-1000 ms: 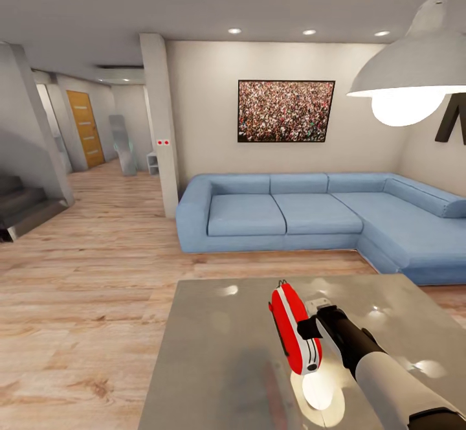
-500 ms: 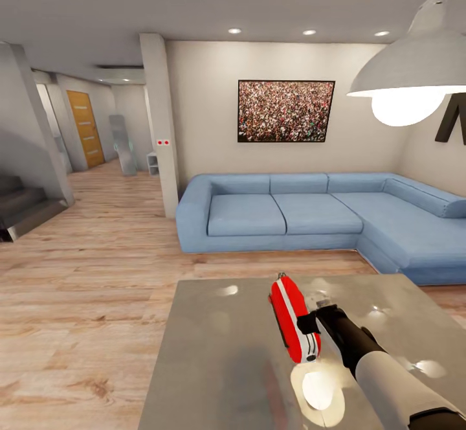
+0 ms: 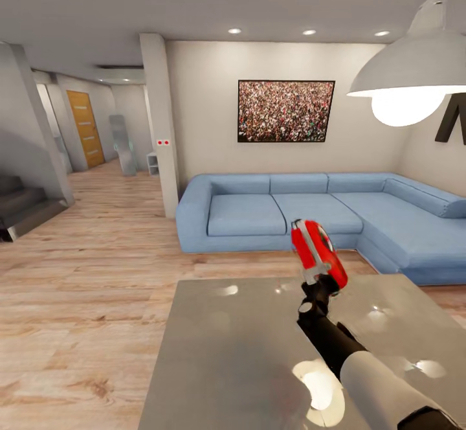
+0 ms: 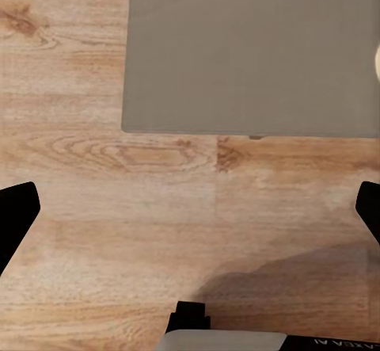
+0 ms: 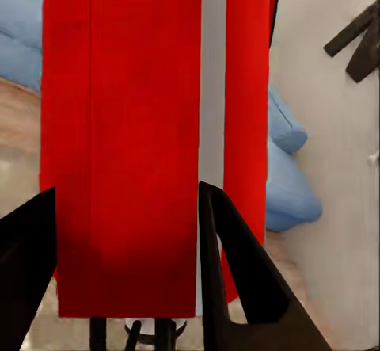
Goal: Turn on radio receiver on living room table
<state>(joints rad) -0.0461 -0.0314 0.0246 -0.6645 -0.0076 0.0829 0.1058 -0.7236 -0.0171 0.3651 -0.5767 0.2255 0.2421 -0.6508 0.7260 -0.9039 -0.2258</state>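
Radio receiver (image 3: pixel 318 251): 1, red with a white band, clamped between my right gripper's (image 3: pixel 318 282) fingers (image 5: pixel 237 272) and raised clear of the table (image 3: pixel 226 352), above its far edge toward the right corner, tilted. In the right wrist view the red body (image 5: pixel 127 145) sits between the 2 dark fingers, one on each side, pressed against it.

Right gripper: clenched on the radio receiver, forearm reaching up from the table's near right corner.

Left gripper (image 4: pixel 190 216): 2 finger tips (image 4: pixel 16 216) at opposite sides of the left wrist view, spread wide apart, grasping nothing, hanging over wood floor (image 4: pixel 111 192) just off a corner of the table (image 4: pixel 253 50).

Table: 1, glossy grey top with lamp reflections.

Living room, beyond the table's far edge: 1 blue L-shaped sofa (image 3: pixel 310 213); 1 framed crowd picture (image 3: pixel 285 111) on the wall above it; 1 white pendant lamp (image 3: pixel 408 74) above the right side.
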